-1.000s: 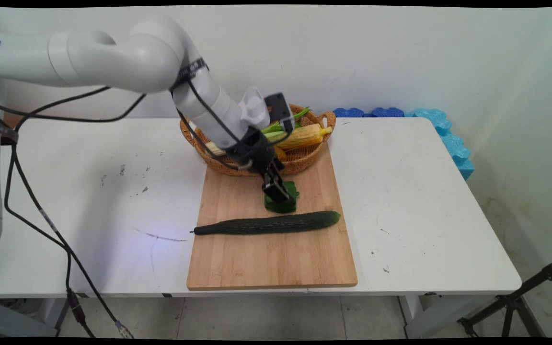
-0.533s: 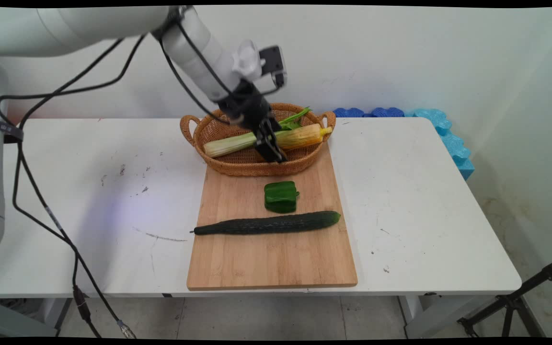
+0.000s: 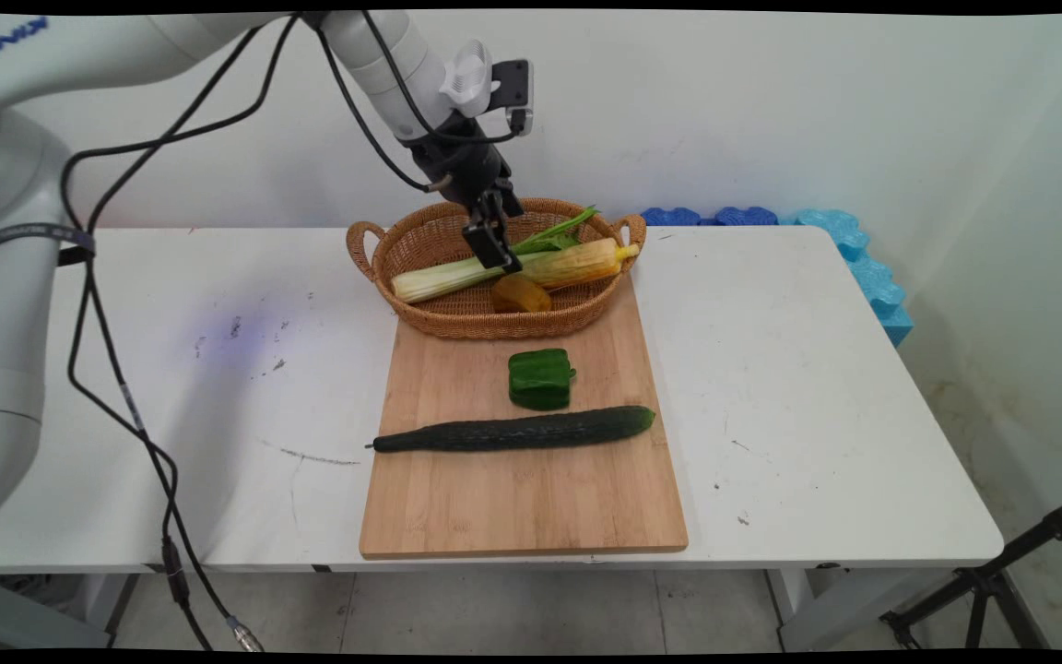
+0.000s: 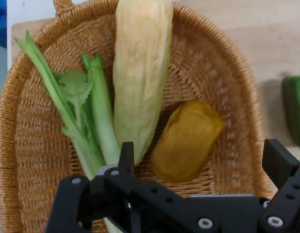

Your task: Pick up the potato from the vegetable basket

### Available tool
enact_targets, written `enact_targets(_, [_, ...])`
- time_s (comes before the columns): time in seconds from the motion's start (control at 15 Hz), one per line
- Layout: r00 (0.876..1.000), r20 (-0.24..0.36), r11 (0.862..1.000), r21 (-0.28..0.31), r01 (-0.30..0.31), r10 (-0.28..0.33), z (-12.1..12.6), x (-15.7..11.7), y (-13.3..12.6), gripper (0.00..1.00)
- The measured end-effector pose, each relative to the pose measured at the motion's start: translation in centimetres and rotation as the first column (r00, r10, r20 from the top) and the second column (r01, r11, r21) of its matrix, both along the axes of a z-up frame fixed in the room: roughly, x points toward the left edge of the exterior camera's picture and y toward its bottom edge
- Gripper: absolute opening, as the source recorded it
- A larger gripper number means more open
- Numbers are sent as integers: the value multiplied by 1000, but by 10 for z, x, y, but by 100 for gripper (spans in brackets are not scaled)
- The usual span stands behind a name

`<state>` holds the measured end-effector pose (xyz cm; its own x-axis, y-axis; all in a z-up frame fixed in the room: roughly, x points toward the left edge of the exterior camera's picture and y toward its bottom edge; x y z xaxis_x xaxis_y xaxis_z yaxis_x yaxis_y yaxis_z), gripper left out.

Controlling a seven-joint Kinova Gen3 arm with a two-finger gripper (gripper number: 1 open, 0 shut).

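Hovering wide and empty, the black pincer (image 4: pixel 198 162) hangs over the woven wicker basket (image 3: pixel 420 314), nearest its yellow-orange pepper (image 4: pixel 187 141).

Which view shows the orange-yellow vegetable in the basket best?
The hand view: the orange-yellow vegetable lies whole on the basket floor beside the corn, just beyond the open gripper. In the main view it is only a small lump, partly behind the basket's near rim.

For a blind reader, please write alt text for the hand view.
The open black claw hovers over a wicker basket holding celery, a pale corn cob and a yellow-orange vegetable. A green pepper lies on the wooden board beside it.
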<state>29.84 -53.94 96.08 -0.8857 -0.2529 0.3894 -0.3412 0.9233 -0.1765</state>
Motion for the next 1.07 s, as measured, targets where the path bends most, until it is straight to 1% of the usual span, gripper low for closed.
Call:
enact_targets(0.2, [998, 36, 998, 25, 55, -55, -15, 5, -24, 100])
enact_targets(0.47, [990, 58, 990, 69, 126, -131, -38, 8, -48, 100])
enact_targets(0.8, [980, 62, 977, 111, 184, -191, -55, 11, -62, 100])
enact_targets(1.07, [972, 56, 968, 126, 219, -227, -65, 12, -70, 100])
